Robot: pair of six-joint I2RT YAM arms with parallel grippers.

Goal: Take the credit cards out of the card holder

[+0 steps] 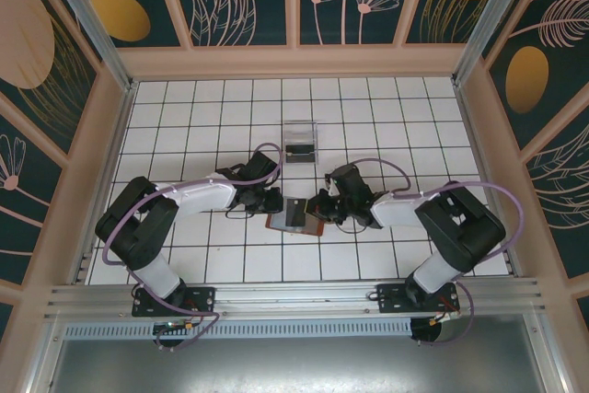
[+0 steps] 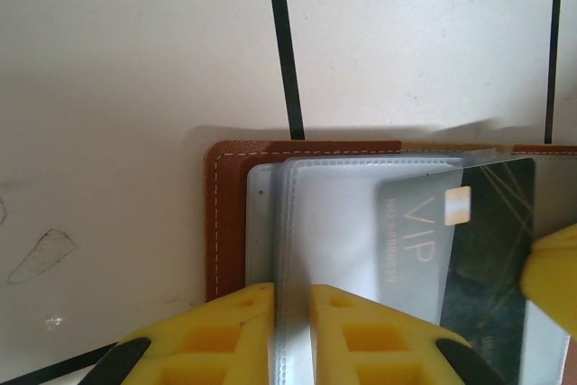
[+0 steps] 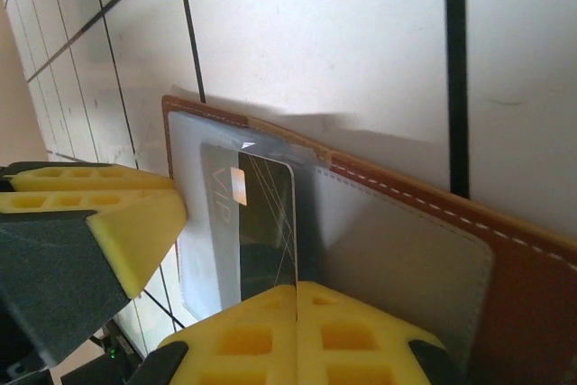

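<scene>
The brown card holder (image 1: 311, 227) lies open on the tiled floor between both arms, its grey inside (image 3: 397, 259) facing up. My left gripper (image 2: 291, 317) is partly open around the edge of the holder's clear plastic sleeve (image 2: 334, 223). A dark credit card (image 3: 266, 223) marked VIP with a gold chip stands partly inside that sleeve. Shut on the card's right edge is my right gripper (image 3: 297, 313). In the left wrist view the same card (image 2: 482, 250) shows at the right, with the holder's brown stitched border (image 2: 225, 223) to the left. From above, the left gripper (image 1: 273, 202) and the right gripper (image 1: 322, 207) flank the card (image 1: 295, 213).
A clear plastic box (image 1: 300, 140) stands about two tiles behind the holder. Dark walls (image 1: 110, 135) enclose the white tiled floor on three sides. The left gripper's yellow finger (image 3: 99, 214) sits close beside the card in the right wrist view.
</scene>
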